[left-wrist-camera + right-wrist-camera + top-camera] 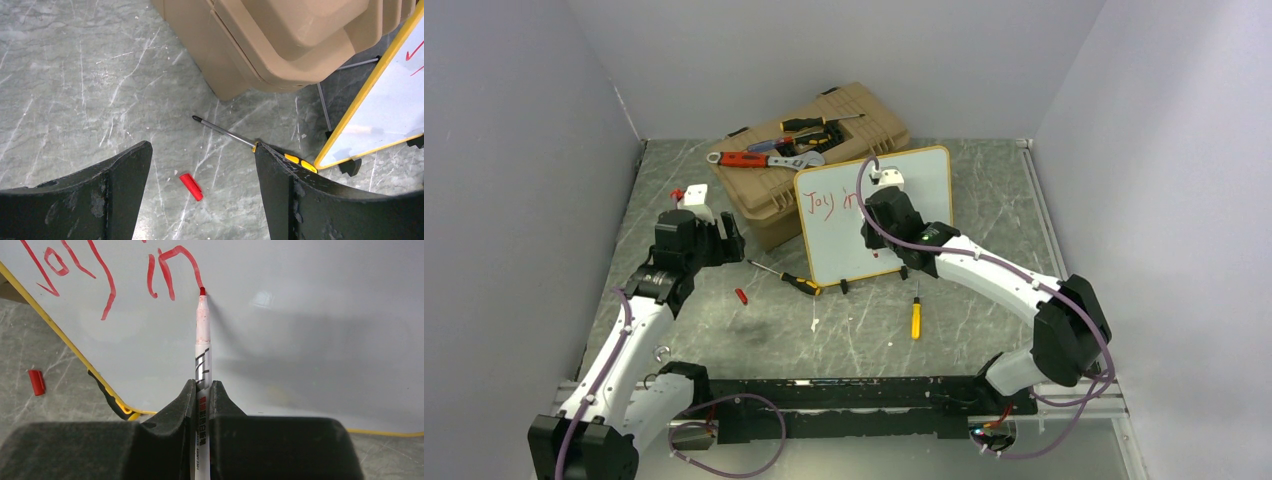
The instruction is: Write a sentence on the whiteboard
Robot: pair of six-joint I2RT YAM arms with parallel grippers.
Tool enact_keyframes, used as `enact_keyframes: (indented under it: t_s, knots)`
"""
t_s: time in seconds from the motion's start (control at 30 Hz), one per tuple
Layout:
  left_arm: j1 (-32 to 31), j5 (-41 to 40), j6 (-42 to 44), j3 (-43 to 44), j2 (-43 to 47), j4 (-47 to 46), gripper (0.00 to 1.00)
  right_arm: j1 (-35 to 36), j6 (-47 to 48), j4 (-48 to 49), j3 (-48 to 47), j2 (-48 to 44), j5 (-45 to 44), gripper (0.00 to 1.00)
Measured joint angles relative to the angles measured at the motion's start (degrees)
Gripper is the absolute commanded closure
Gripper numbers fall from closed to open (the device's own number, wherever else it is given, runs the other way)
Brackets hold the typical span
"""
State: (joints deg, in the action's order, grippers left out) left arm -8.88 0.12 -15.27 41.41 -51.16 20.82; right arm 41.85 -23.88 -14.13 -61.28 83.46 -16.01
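Currently, yellow-framed whiteboard [919,190], red "Joy in" lettering [822,204], right jaws clenching marker [203,335], left jaws spread

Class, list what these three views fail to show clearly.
- Top view: the right tool covers the sentence's last letters.
- Left wrist: the left tool's finger hides the screwdriver's handle.
- Right wrist: the marker's label print is too small.
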Motion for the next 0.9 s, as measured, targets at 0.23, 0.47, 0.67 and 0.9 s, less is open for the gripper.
enact_keyframes:
  t_s: [0.23,0.47,0.67,0.9]
  knots:
    - [-0.2,0.0,0.0,0.0,0.0,0.0,0.19,0.0,-0.1,0.0,0.0,-0.2,0.0,1.0]
    - [-0.2,0.0,0.0,0.0,0.0,0.0,0.19,-0.1,1.4,-0.7,0.0,-1.7,0.0,1.0]
    - [-0.2,0.0,0.0,0.0,0.0,0.0,0.19,-3.8,4.0,-1.3,0.0,-4.2,0.1,1.0]
    - [-0.3,0.0,0.0,0.0,-0.1,0.0,0.19,-7.3,7.1,-1.6,-1.1,-3.7,1.2,1.0]
